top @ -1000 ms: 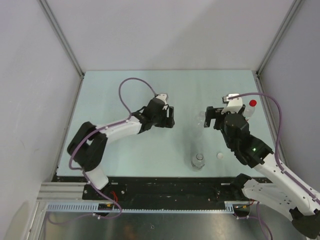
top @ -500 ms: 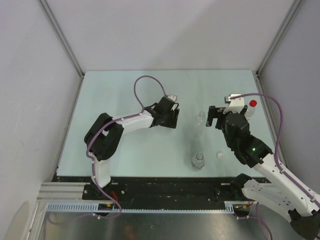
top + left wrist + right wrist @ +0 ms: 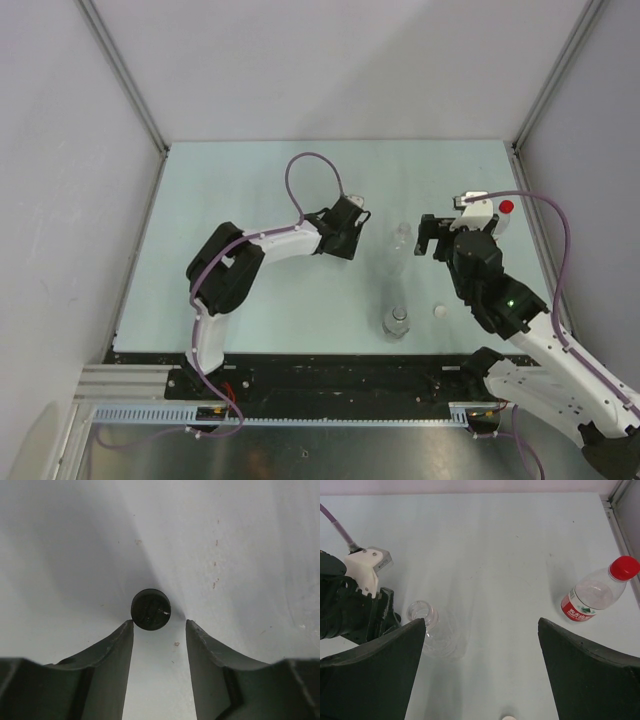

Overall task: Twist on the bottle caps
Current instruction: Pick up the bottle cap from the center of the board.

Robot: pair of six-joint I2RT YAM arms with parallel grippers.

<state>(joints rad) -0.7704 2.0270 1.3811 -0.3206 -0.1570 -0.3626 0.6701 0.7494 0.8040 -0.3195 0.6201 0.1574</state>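
Pointing down at the worktop (image 3: pixel 250 180), the left end effector (image 3: pixel 159 624) had its fingers narrowly apart and gripped nothing. The black cap (image 3: pixel 150 609) lay flat just ahead of its fingertips, in line with the gap and about touching one tip. The right end effector (image 3: pixel 481 622) stood wide and empty. An uncapped clear bottle (image 3: pixel 427 622) lay right by one of its fingertips, on the side toward the left arm. Ahead and off to its other side lay the labelled bottle (image 3: pixel 590 596) with the red cap (image 3: pixel 624 567) on it. The whitish cap (image 3: pixel 438 312) lay beneath its wrist, near a third bottle (image 3: pixel 397 322).
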